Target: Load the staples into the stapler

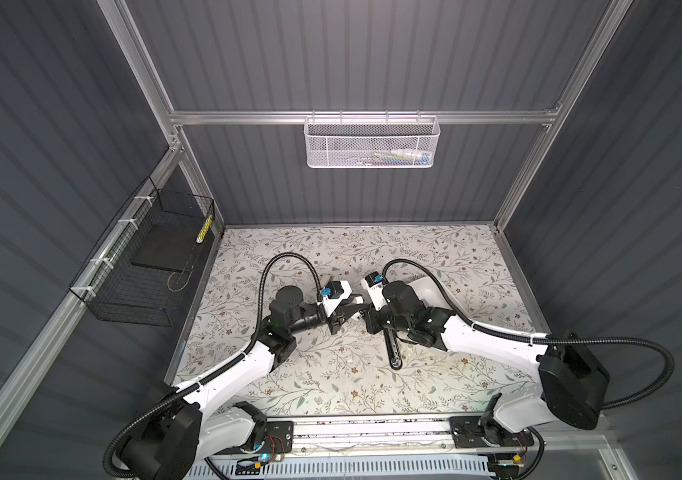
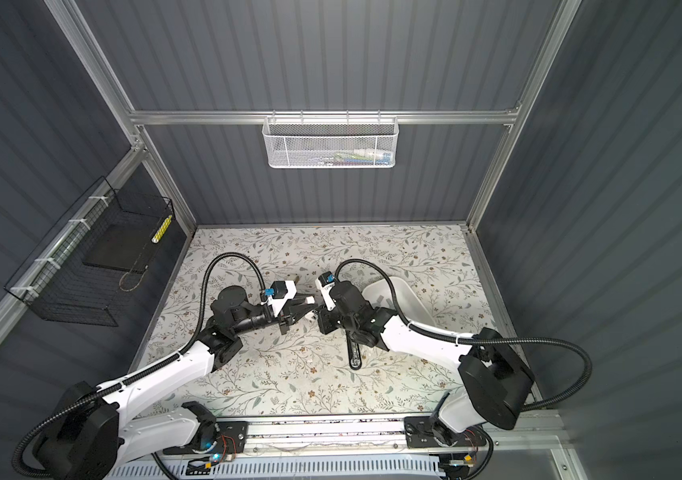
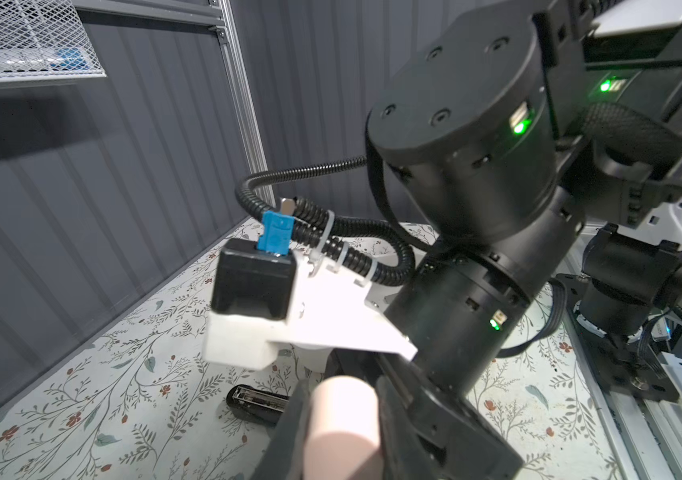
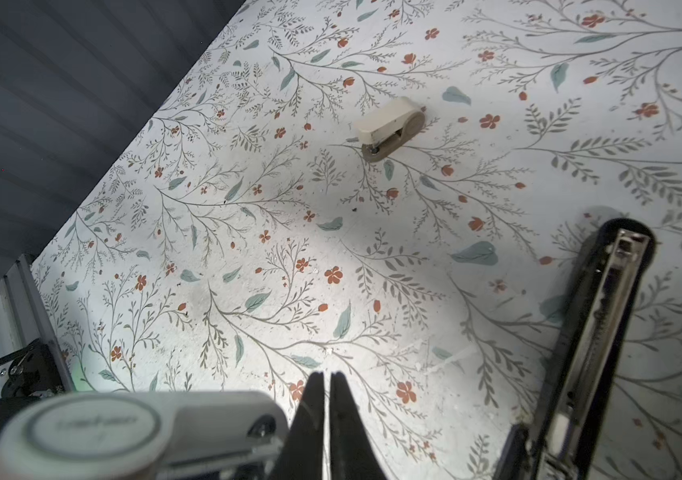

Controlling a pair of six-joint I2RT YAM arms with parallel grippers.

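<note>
The black stapler (image 1: 394,350) (image 2: 355,354) lies on the floral mat, opened flat with its metal magazine (image 4: 599,332) showing; one end of it shows in the left wrist view (image 3: 256,404). My left gripper (image 1: 351,309) (image 2: 308,308) (image 3: 341,399) is shut on a pale cream object (image 3: 343,419). It meets my right gripper (image 1: 369,322) (image 2: 322,322) (image 4: 327,376), which is shut above the mat with nothing visible between its tips. A grey bit, perhaps staples (image 2: 380,299), lies in the white tray (image 2: 414,299). I cannot make out any other staples.
A small beige stapler (image 4: 391,126) sits on the mat away from the right gripper. A grey-white object with a round cap (image 4: 94,432) is close beside the right fingers. A black wire basket (image 1: 144,266) hangs on the left wall and a white mesh basket (image 1: 372,143) on the back rail.
</note>
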